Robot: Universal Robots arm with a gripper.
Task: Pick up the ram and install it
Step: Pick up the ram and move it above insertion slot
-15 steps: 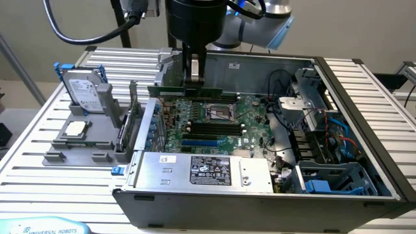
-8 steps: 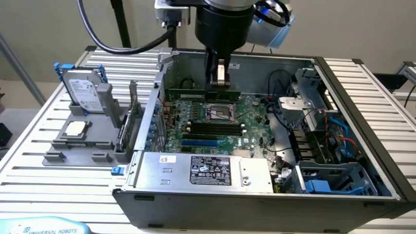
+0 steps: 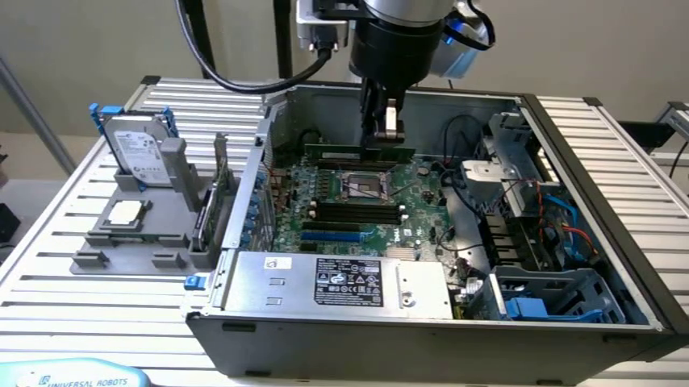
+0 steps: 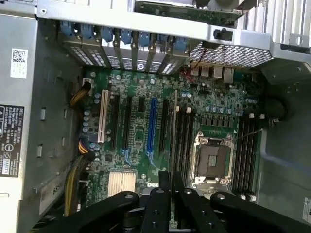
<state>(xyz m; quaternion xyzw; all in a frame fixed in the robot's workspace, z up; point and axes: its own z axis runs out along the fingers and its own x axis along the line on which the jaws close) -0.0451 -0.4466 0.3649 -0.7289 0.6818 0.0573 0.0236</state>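
Found claw (image 3: 386, 139) clamped on ram (image 3: 339, 151), seemingly. Ram held level above board (image 3: 423, 184), just beside socket (image 3: 366, 187). Risk of jamming or cracking it if pressed skewed to slot (image 3: 350, 211); of slipping in grip if held off-centre.

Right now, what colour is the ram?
Green; the ram shows best in the exterior view.

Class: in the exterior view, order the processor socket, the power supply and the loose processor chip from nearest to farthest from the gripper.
1. Processor socket, on the motherboard, right by the gripper.
2. Power supply, at the case's near edge.
3. Processor chip, on the grey stand, exterior view's left.
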